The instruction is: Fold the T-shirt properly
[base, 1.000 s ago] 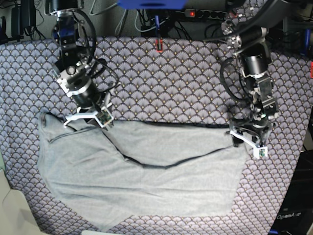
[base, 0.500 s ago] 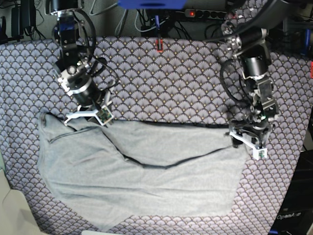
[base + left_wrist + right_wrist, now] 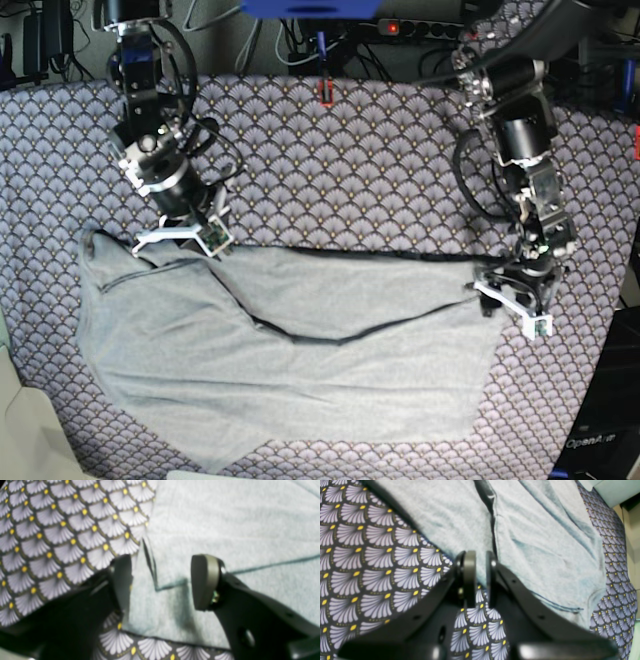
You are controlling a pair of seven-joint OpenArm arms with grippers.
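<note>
While the left gripper (image 3: 161,581) stands wide open astride a corner of the T-shirt (image 3: 300,380), the right gripper (image 3: 480,578) is shut and empty above its opposite edge; the garment lies spread between them on the patterned worktop (image 3: 330,170).

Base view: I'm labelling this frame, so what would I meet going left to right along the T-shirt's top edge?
Bare tablecloth → right gripper, shut and empty above the T-shirt's corner → T-shirt → left gripper, jaws apart at the shirt's other corner → tablecloth again.
</note>
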